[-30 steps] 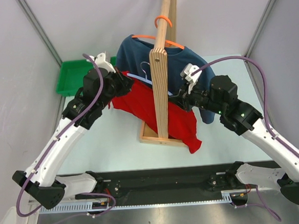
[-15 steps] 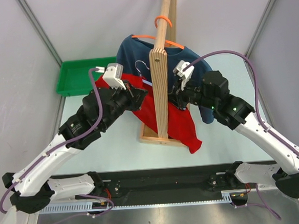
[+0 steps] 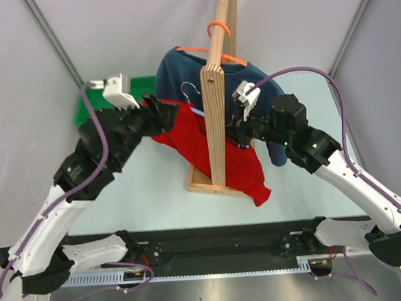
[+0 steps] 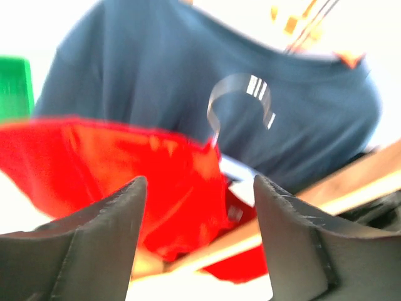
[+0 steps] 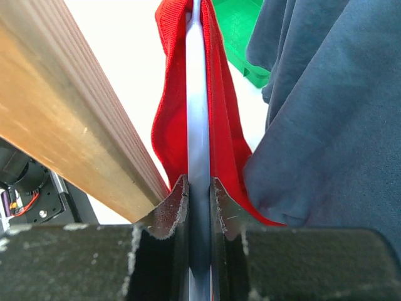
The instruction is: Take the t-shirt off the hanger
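Note:
The red t-shirt (image 3: 185, 134) hangs on a pale hanger (image 3: 196, 110) whose metal hook (image 3: 189, 89) stands free beside the wooden post (image 3: 215, 122). My right gripper (image 3: 240, 131) is shut on the hanger's right arm; in the right wrist view the pale hanger bar (image 5: 197, 94) runs between the pads (image 5: 178, 204), with red t-shirt cloth (image 5: 224, 119) on both sides. My left gripper (image 3: 159, 110) is at the shirt's left shoulder, open. In the left wrist view its fingers (image 4: 94, 232) stand wide apart in front of the red t-shirt (image 4: 119, 163) and the hook (image 4: 241, 94), holding nothing.
A dark blue t-shirt (image 3: 181, 72) on an orange hanger (image 3: 217, 29) hangs from the sloping wooden rail just behind the red one. The post stands in a wooden base (image 3: 206, 185). A green tray (image 3: 91, 106) sits at the back left. Grey walls close both sides.
My left gripper has opened, let go of the red cloth and drawn back to the left from the post. The right gripper still holds the hanger, at about the same height as a second ago.

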### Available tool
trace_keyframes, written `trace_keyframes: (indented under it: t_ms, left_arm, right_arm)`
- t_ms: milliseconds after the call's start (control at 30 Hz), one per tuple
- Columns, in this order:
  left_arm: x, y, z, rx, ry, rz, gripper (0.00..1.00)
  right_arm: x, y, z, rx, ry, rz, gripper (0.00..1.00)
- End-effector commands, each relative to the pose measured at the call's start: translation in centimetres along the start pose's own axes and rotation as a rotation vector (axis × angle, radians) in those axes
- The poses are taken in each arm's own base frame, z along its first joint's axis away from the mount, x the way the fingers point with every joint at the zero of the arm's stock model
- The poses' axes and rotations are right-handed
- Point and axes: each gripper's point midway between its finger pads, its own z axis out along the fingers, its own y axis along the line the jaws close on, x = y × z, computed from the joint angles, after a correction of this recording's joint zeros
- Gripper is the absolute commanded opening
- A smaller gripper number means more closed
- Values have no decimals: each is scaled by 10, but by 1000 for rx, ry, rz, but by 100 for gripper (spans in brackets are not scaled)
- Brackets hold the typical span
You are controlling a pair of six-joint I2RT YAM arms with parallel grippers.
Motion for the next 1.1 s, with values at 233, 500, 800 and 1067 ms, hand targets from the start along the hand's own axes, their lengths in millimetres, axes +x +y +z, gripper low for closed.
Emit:
trace_keyframes:
  t_ms: [233,500,800,1067]
  left_arm:
    - [-37,-41,34,197,5,94,47]
    - [-28,-39,53,176,30,77,42]
    - [-25,-21,69,77,31,66,49]
    - [-24,-13,62,51,4,26,40]
  right_arm:
    - [-62,17,-18,-70,-177,-49,0]
    - [-63,19,-20,-81,-177,-56,0]
    - [-62,23,-23,-102,-173,-64,0]
    - [-61,22,-24,-102,-172,-67,0]
